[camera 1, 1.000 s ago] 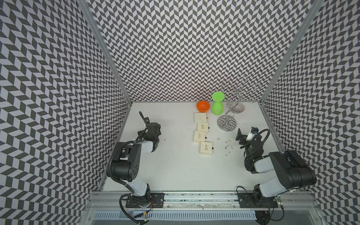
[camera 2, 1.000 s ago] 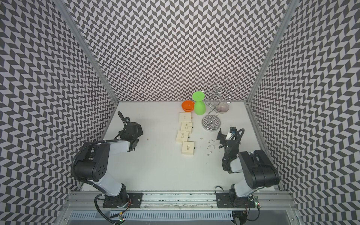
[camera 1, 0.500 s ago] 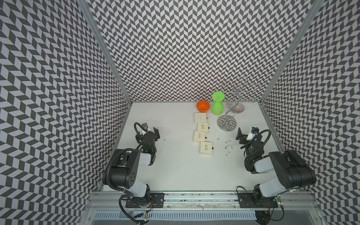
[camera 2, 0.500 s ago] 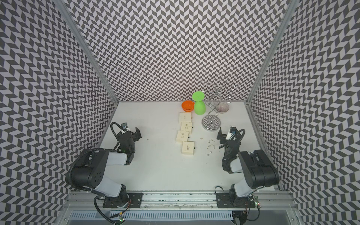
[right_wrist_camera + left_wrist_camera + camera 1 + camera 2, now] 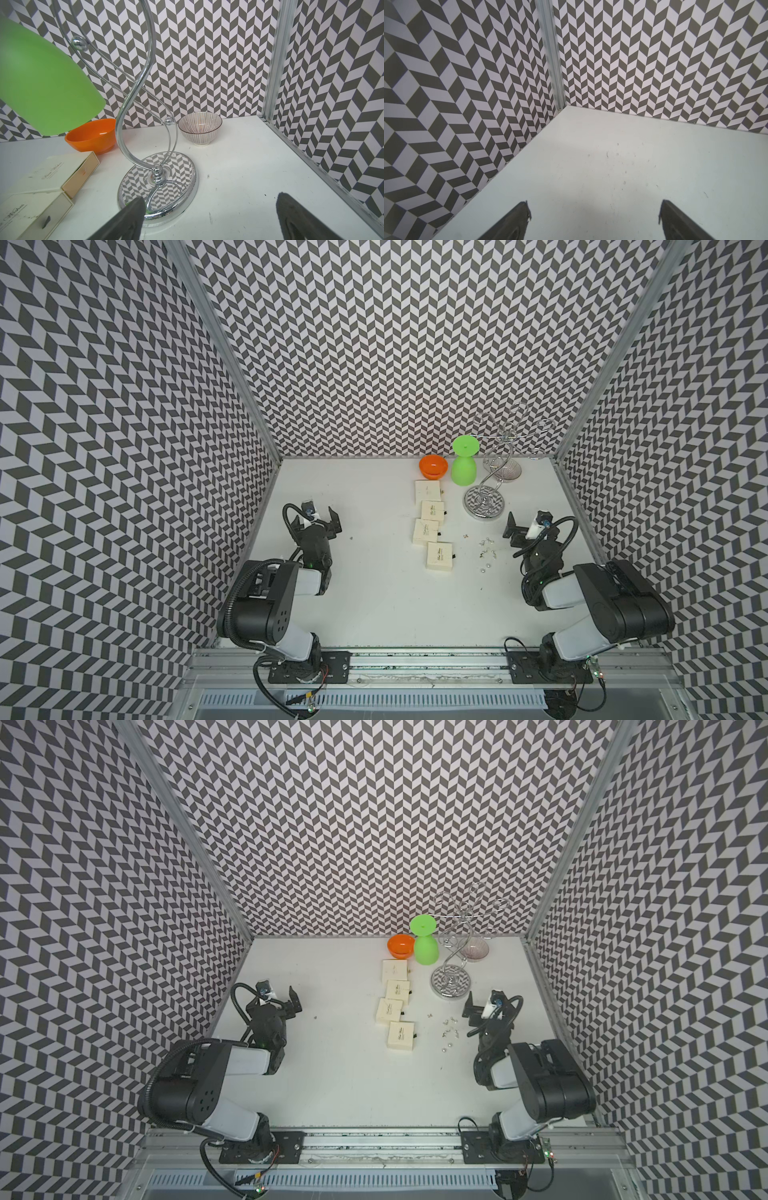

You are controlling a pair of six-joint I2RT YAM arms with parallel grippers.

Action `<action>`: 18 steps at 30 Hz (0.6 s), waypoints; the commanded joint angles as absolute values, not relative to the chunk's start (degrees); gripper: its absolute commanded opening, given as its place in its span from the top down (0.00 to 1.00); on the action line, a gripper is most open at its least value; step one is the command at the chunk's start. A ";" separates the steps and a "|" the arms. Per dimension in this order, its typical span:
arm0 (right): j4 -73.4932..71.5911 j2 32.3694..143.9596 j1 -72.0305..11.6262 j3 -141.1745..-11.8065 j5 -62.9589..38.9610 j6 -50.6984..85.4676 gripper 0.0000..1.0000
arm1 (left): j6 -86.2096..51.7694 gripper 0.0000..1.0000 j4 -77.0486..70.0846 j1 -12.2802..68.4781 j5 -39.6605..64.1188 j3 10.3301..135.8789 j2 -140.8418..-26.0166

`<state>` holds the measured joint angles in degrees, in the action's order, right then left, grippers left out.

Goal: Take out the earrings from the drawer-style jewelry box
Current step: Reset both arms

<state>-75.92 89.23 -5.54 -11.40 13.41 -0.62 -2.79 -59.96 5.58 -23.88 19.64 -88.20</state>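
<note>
Nearest you, both arms sit folded low at the front rail of the white table. Your left gripper is over bare table near the left wall, its jaws spread wide with nothing between them; the left wrist view shows the two dark fingertips well apart above scuffed white surface. Your right gripper is on the opposite side, jaws likewise wide apart and empty, as the right wrist view confirms.

The earrings lie loose on the table, a scatter of tiny silvery specks between the right gripper and the nearest jewelry box, touching neither. They show in both top views.

Going back from that box, three more cream jewelry boxes form a staggered row, each with a small dark pull tab on the side facing the earrings.

Beyond the earrings stands the silver wire stand on its mirrored round base, just past the right gripper. Behind it, near the back wall, you have an upturned green goblet, an orange bowl beside it, and a striped bowl farther toward the right corner.
</note>
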 commanded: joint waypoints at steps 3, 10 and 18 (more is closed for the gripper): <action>-80.51 89.65 -5.36 -10.94 13.04 -1.27 0.01 | -2.44 0.00 -64.29 5.34 -22.58 17.84 -86.66; -80.48 89.69 -5.36 -10.91 13.02 -1.30 0.01 | -1.53 0.00 -66.82 5.31 -20.97 16.44 -86.44; -80.48 89.67 -5.28 -10.96 13.04 -1.28 0.01 | -1.19 0.00 -71.44 4.33 -14.87 13.91 -88.08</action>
<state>-75.96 89.23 -5.52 -11.40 13.37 -0.62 -0.78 -70.89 4.99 -17.56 13.08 -89.69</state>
